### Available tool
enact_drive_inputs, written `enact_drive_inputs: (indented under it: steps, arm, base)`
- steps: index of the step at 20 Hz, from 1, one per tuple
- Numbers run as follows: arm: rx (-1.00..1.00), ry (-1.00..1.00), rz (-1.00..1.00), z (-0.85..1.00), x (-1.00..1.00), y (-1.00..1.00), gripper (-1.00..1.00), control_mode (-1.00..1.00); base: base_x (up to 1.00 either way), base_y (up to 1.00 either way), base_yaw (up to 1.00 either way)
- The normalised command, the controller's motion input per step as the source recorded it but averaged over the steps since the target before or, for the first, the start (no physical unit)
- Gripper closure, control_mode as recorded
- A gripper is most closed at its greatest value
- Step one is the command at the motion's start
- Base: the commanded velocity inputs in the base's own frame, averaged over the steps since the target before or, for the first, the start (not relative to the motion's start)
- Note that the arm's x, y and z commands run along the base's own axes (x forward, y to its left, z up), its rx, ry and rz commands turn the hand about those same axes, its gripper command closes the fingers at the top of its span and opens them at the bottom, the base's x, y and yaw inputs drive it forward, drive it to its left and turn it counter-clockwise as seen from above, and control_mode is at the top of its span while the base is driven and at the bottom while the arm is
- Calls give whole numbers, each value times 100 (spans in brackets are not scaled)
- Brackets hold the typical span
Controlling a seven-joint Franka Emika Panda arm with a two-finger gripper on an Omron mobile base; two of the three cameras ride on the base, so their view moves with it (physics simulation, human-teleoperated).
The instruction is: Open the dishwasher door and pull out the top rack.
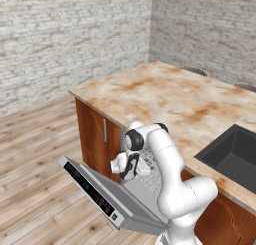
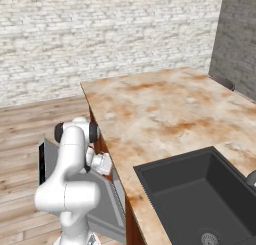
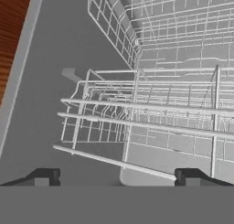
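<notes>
Door (image 1: 100,196) dropped open, claw (image 3: 118,177) open and empty just above rack (image 3: 151,113) front rim.

Left base view: from behind and left of the pincer (image 1: 131,165), looking forward and down from a moderate way off. Right base view: from behind and right, over the table (image 2: 165,114). Shared by both: the table top, the sink (image 2: 200,199), the dishwasher door (image 1: 107,199) below the pincer. Hand view: close in, looking along the pincer onto the top rack (image 3: 151,113) just ahead.
</notes>
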Motion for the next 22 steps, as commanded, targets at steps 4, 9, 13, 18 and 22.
enact_drive_inputs:
  steps: [4,9,13,18,22]
  arm:
    - [-5,-15,-3,0,9,-21,-100,-100]
    - [-1,-5,-3,0,24,-14,-100,-100]
    - [0,0,-4,-8,21,-19,-100,-100]
    - [0,1,-4,-22,6,-15,-100,-100]
    - [0,0,-2,-18,2,-18,-100,-100]
  base:
    - [0,0,0]
    - [0,0,0]
    - [0,0,0]
    - [0,0,0]
    - [0,0,0]
